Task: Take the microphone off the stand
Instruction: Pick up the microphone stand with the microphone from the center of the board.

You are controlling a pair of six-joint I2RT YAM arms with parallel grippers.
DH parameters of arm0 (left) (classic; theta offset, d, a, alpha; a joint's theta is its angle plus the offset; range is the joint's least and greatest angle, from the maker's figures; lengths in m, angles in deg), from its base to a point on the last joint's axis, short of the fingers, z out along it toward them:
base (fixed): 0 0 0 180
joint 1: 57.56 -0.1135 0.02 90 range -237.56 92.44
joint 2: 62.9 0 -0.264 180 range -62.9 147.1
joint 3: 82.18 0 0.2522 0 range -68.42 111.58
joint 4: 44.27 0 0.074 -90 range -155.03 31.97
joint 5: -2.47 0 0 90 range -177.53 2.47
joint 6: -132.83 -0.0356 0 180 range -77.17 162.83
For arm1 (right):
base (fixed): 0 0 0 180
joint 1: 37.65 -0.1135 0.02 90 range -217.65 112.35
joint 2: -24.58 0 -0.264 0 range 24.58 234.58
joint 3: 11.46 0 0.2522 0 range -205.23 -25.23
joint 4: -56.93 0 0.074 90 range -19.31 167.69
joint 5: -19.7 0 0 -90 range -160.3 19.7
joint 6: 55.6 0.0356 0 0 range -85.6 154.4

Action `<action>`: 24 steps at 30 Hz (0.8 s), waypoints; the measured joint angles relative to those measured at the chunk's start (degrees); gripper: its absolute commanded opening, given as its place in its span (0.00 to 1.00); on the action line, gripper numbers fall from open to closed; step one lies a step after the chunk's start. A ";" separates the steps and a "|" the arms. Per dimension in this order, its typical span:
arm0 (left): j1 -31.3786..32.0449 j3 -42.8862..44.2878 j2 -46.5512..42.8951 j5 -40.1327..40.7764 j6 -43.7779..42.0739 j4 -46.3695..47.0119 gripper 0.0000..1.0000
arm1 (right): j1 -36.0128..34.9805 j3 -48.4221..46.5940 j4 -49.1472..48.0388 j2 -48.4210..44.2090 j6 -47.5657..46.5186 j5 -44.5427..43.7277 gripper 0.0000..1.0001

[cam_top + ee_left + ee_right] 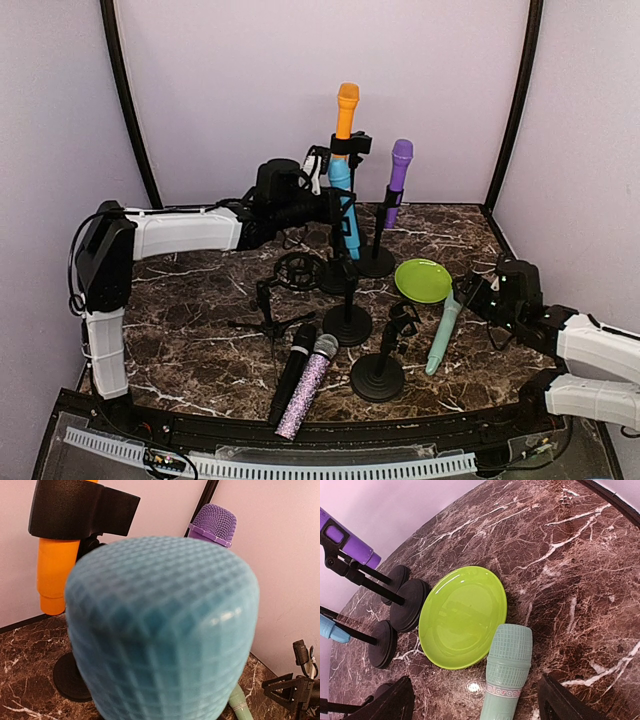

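Marble table (200, 330), green plate (462, 615), mint microphone (507, 670) just beside

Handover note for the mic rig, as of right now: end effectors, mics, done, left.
Left end effector: at the blue microphone; can't tell whether it has a grip.
Right end effector: open, astride the mint microphone lying beside the green plate.
Orange microphone and purple microphone: clipped upright.
Done: reach to blue, grip on it unconfirmed; blue looks clipped in.
Left: lift blue out.
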State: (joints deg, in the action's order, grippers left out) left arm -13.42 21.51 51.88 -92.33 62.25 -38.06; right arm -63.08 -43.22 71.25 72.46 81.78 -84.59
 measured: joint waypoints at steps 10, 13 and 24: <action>-0.04 -1.95 -2.12 -13.03 -2.75 -0.68 0.00 | 0.00 0.04 0.00 0.00 -0.13 -0.39 0.86; -0.04 -1.95 -2.54 -19.17 -5.33 -0.72 0.00 | 0.00 0.04 0.04 -0.04 -0.13 -0.57 0.86; 0.42 0.09 -2.16 -40.19 -5.27 3.82 0.00 | 0.02 0.02 2.38 -2.75 -0.50 -0.50 0.88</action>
State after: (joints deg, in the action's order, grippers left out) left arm -13.00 21.60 49.72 -132.53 56.98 -34.24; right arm -63.06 -43.20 73.63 69.70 81.27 -85.09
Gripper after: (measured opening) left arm 0.360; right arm 0.867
